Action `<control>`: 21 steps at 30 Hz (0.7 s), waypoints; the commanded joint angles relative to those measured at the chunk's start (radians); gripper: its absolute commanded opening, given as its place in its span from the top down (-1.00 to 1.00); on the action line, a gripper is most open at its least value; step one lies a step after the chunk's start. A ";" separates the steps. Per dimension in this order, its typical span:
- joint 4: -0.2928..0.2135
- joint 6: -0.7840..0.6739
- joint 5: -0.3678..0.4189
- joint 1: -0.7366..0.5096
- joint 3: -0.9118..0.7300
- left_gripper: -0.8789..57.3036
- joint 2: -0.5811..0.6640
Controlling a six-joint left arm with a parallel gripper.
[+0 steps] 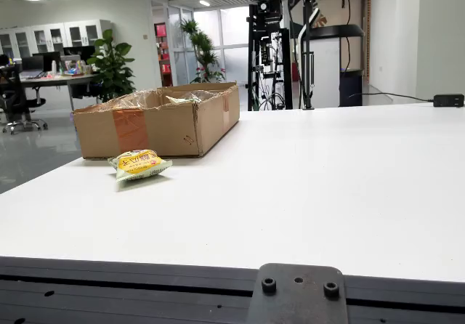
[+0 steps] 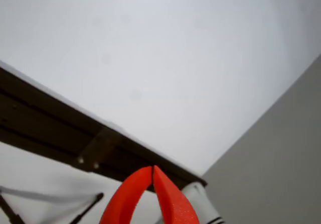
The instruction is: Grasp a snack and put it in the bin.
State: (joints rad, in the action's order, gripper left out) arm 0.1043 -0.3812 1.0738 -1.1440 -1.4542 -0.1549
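A snack in a yellow and green wrapper (image 1: 139,164) lies on the white table (image 1: 305,186) just in front of an open cardboard box (image 1: 161,118) at the left of the fixed view. The box holds a clear plastic liner and what looks like more packets. My gripper (image 2: 152,170) shows only in the gripper view: two orange fingers (image 2: 170,199) with their tips touching, shut on nothing. It hangs over the white table top near its dark edge rail (image 2: 75,133). The arm itself is out of the fixed view.
A metal mounting plate (image 1: 298,295) sits on the table's front rail. A black camera stand (image 1: 306,41) and equipment rack (image 1: 267,55) stand behind the table's far edge. A black power adapter (image 1: 448,100) lies at the far right.
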 commanded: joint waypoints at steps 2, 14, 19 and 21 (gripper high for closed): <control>0.000 0.035 -0.006 0.011 0.000 0.97 0.000; 0.002 -0.025 -0.013 0.056 0.000 0.97 0.000; 0.013 -0.154 -0.039 0.096 0.000 0.94 0.000; 0.024 -0.214 -0.046 0.111 0.000 0.88 0.000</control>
State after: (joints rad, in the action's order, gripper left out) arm 0.1150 -0.5294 1.0351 -1.0477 -1.4542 -0.1549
